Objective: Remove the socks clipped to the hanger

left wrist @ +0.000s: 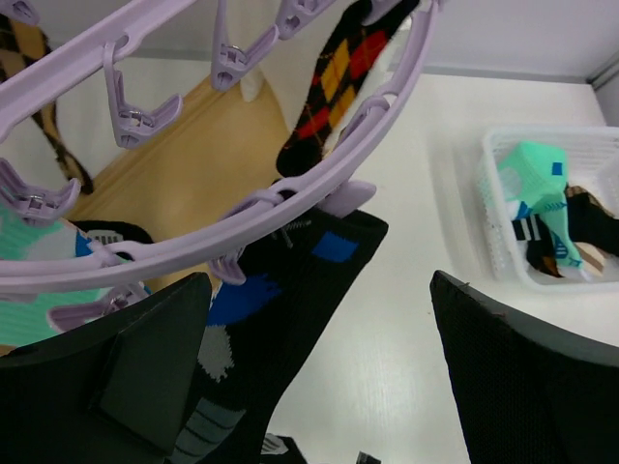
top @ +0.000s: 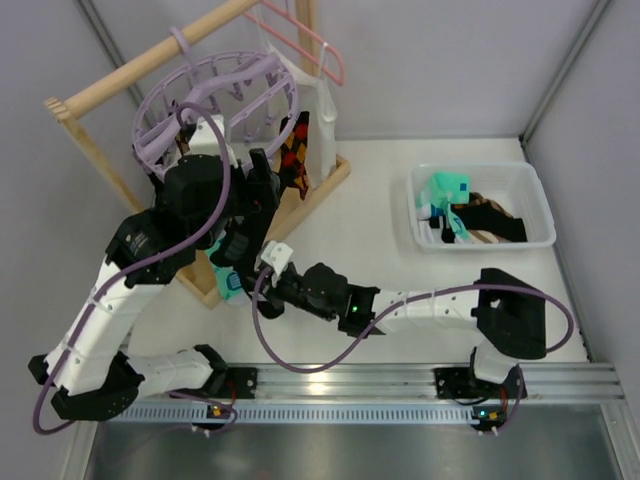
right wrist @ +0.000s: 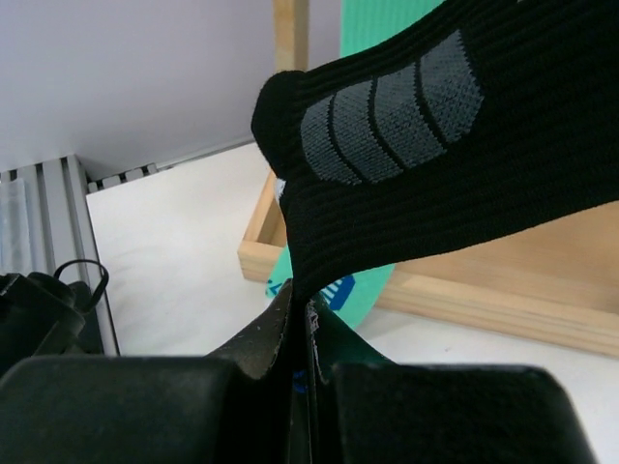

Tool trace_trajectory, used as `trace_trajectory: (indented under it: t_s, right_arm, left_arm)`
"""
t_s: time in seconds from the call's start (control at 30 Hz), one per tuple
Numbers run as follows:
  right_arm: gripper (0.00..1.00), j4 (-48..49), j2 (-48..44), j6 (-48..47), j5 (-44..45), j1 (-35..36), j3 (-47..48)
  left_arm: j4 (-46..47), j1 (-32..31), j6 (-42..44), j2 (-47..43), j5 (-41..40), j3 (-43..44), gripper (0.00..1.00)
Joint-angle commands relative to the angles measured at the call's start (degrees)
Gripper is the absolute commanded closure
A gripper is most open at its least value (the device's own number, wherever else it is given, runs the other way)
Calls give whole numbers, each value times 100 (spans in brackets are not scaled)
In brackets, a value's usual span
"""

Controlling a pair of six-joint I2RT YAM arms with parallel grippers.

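The lavender hanger [top: 215, 95] hangs from the wooden rail; its ring [left wrist: 290, 193] crosses the left wrist view. A black sock with blue patches [left wrist: 290, 290] hangs from a clip on it. My left gripper [left wrist: 317, 285] is open, with its fingers on either side of that sock just below the ring; it also shows in the top view [top: 265, 180]. My right gripper [right wrist: 302, 304] is shut on the lower end of the black sock [right wrist: 406, 126], where it has grey stripes. A black sock with orange-red diamonds [left wrist: 338, 87] and a mint-green sock [left wrist: 39, 242] are also clipped on.
A white bin [top: 535, 200] at the right holds several loose socks. The wooden rail frame's base [right wrist: 542, 290] lies just behind the right gripper. A long white cloth [top: 322, 110] and a thin pink coat hanger [top: 310, 45] hang on the rail.
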Motion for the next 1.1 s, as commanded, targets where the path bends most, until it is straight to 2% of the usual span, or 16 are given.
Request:
trace_trajectory:
  t_s: [0.0, 0.17, 0.4, 0.93, 1.07]
  right_arm:
    - [100, -34, 172, -281, 265, 166, 421]
    - [100, -86, 391, -587, 335, 324, 615]
    - [100, -306, 638, -904, 528, 553, 870]
    - [100, -359, 814, -1326, 265, 553, 975]
    - [100, -385, 796, -1414, 160, 562, 1002]
  left_arm:
    - [-180, -63, 165, 4, -666, 327, 2]
    - [-339, -265, 280, 259, -1062, 573, 1]
    - [-742, -1021, 105, 786, -2521, 793, 1]
    - [-840, -1215, -71, 1639, -4234, 837, 2]
    - [-831, -1206, -37, 1841, -4700, 820, 6]
